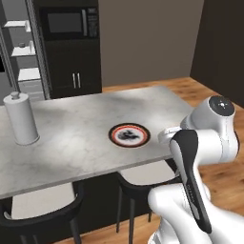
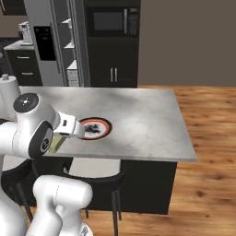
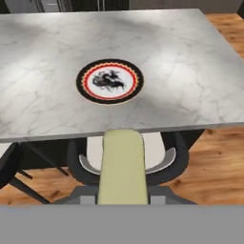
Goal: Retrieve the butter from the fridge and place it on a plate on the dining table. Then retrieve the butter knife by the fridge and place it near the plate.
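— Where is the butter (image 3: 122, 164)?
— Pinched in the gripper (image 3: 122, 202), held short of the dining table (image 3: 200, 71) edge, above a stool (image 3: 164, 162).
— Why there?
— Apparently for carrying to the plate (image 3: 109, 81), which sits bare ahead.
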Robot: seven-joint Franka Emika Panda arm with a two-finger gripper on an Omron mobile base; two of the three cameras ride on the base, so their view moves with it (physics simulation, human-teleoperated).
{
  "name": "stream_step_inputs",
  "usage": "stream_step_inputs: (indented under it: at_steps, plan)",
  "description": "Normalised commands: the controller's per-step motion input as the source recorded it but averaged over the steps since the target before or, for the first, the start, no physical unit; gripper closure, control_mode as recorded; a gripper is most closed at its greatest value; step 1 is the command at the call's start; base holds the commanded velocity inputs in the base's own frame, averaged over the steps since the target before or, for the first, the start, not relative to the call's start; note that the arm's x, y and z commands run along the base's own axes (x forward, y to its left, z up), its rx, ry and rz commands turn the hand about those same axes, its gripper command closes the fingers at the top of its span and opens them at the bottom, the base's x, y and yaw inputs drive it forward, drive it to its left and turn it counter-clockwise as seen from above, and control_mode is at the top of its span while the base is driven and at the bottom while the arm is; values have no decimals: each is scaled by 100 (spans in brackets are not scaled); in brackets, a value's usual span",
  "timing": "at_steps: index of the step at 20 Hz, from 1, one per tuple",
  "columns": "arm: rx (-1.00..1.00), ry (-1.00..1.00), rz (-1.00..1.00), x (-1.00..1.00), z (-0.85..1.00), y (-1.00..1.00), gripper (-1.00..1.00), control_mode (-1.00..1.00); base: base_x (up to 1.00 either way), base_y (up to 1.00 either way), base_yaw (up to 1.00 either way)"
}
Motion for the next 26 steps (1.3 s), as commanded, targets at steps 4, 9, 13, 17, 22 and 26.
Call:
stream_step_inputs:
  at_steps: [4, 9, 13, 17, 22, 26]
  plan:
    - [0, 0, 0, 0, 0, 0, 100, 100, 62, 11, -9]
    - [0, 0, 0, 0, 0, 0, 100, 100, 39, 16, -8]
    - [0, 0, 0, 0, 0, 0, 100, 100, 6, 1, -1]
    - [0, 0, 0, 0, 0, 0, 100, -100, 0, 0, 0]
    - [0, 1, 0, 46, 0, 15, 100, -100, 0, 0, 0]
    - [0, 2, 0, 74, 0, 18, 100, -100, 0, 0, 0]
